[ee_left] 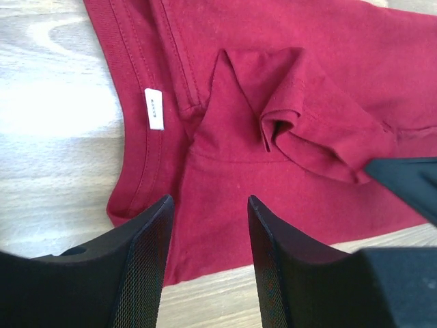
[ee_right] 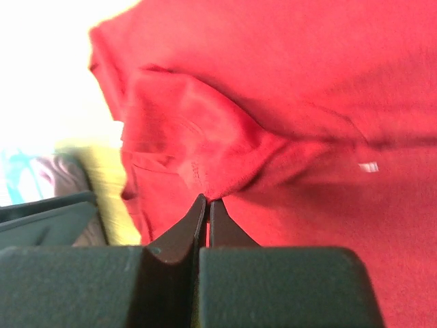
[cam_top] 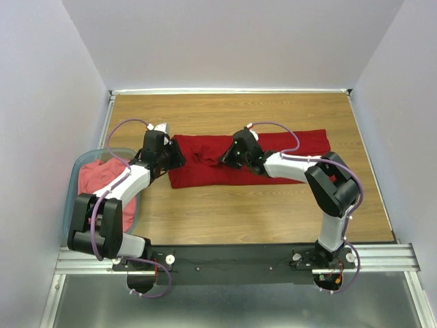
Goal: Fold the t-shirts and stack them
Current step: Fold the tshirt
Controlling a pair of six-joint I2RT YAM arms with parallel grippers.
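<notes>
Count by kind.
T-shirts, 2: crimson t-shirt (cam_top: 300,147), coral-pink t-shirt (cam_top: 95,179). Plastic tub (cam_top: 69,195), 1. White neck label (ee_left: 155,108), 1. Robot arms, 2: left arm (cam_top: 130,181), right arm (cam_top: 290,166).

In the top view the right claw (cam_top: 225,159) hides the middle of the crimson t-shirt (cam_top: 198,174), the left arm (cam_top: 126,183) crosses the coral-pink t-shirt (cam_top: 92,179) in the tub (cam_top: 71,205), the white label (ee_left: 155,108) carries print too small to read, and the right wrist view's left side is blurred.

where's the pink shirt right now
The pink shirt lies bunched in the blue tub at the left edge of the table in the top view, left of the red shirt.
</notes>
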